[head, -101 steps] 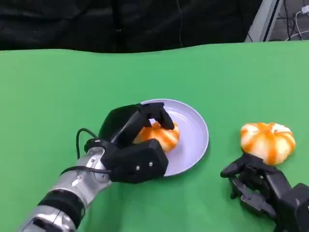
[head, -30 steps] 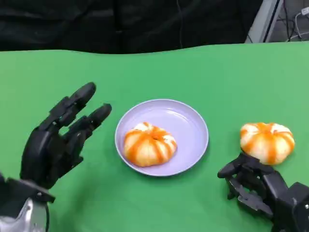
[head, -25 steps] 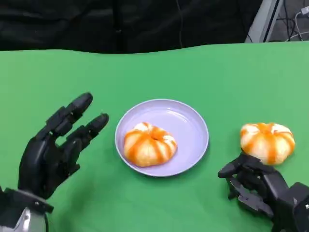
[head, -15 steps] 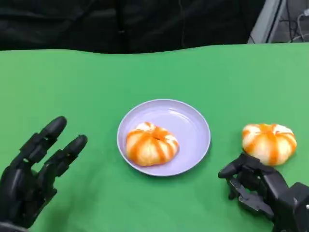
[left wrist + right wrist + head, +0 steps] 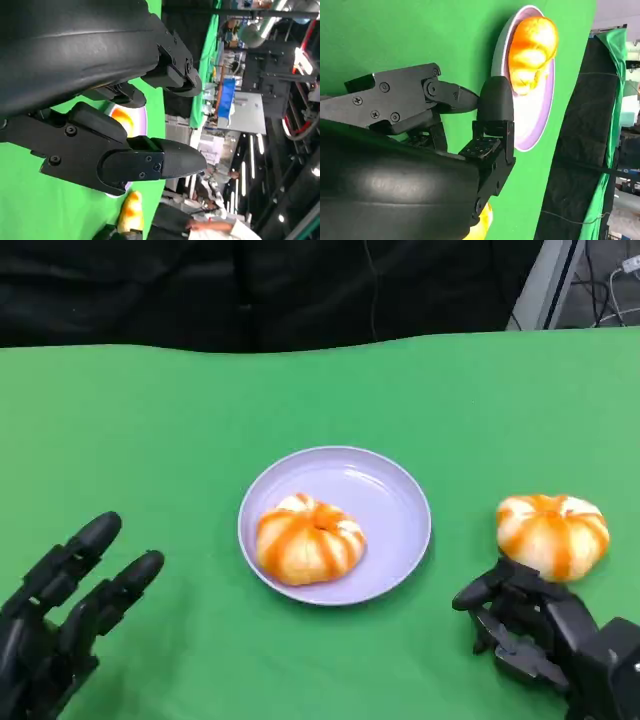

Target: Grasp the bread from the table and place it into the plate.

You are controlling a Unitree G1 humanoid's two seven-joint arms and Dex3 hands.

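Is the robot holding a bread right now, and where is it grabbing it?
No, nothing is held. The left hand is open. The right hand sits just short of the bread on the table, fingers empty.

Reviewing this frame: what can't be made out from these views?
- Left hand: head view, its lower part is cut off by the picture's edge.
- Second bread on the table: right wrist view, mostly hidden behind the right hand; whether the fingers touch it is unclear.
- Underside of the bread in the plate: hidden.
- Person: left wrist view, blurred.
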